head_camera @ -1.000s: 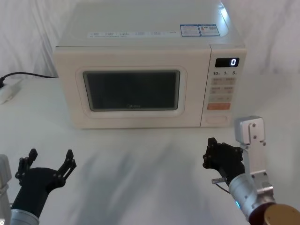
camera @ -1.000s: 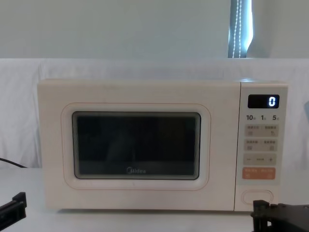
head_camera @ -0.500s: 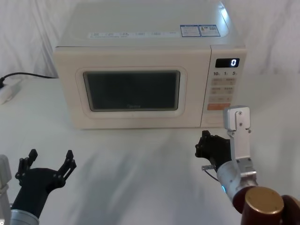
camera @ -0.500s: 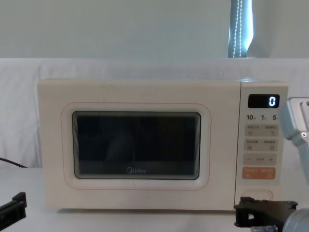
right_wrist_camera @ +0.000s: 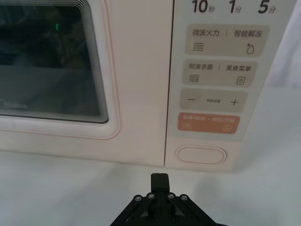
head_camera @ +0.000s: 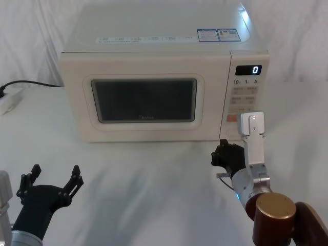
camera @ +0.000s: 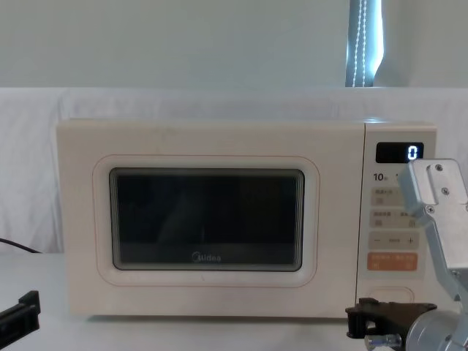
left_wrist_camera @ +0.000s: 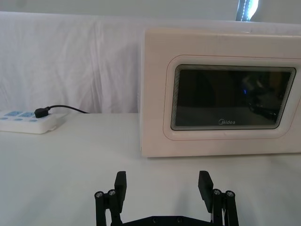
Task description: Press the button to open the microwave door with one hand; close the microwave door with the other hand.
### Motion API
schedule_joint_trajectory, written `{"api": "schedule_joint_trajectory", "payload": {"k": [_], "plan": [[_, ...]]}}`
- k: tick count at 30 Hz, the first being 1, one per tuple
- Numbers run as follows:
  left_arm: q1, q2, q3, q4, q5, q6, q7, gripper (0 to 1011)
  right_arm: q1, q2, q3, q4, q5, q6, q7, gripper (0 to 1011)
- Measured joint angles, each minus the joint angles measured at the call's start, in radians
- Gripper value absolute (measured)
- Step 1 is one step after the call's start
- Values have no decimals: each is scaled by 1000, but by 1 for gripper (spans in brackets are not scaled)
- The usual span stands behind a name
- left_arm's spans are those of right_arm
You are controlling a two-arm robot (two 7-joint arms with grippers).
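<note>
The right gripper (right_wrist_camera: 160, 176), fingers pressed together, is held low before the button (right_wrist_camera: 201, 154) at the microwave's lower right corner; it should be aligned rightward and pushed squarely. The door (head_camera: 143, 99) is shut. The left gripper (left_wrist_camera: 162, 181) waits spread near the table's front edge

Microwave door (head_camera: 143, 100): cream, dark window, thin pinkish outline, grey "Midea" logo. Button (right_wrist_camera: 201, 155): cream, plain, thin outline; key above it (right_wrist_camera: 208, 124) orange w/ pale marks. Display (head_camera: 248, 69): black, white "0". Right hand (head_camera: 222, 153) & left hand (head_camera: 54, 183): black. Table (head_camera: 154, 174): white cloth. Power strip (left_wrist_camera: 26, 121): white, black plug.
</note>
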Motion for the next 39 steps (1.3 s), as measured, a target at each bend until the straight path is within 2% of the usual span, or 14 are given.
{"api": "schedule_joint_trajectory", "payload": {"k": [18,30,39], "plan": [[0,0,0,0,0,0,0,1001,93,-13,58,117,-56,-20,-29,0],[0,0,0,0,0,0,0,1001,112,-24,96,152,-71,-26,-39,0],[0,0,0,0,0,0,0,1001,111,-33,111,155,-73,-28,-40,0]]}}
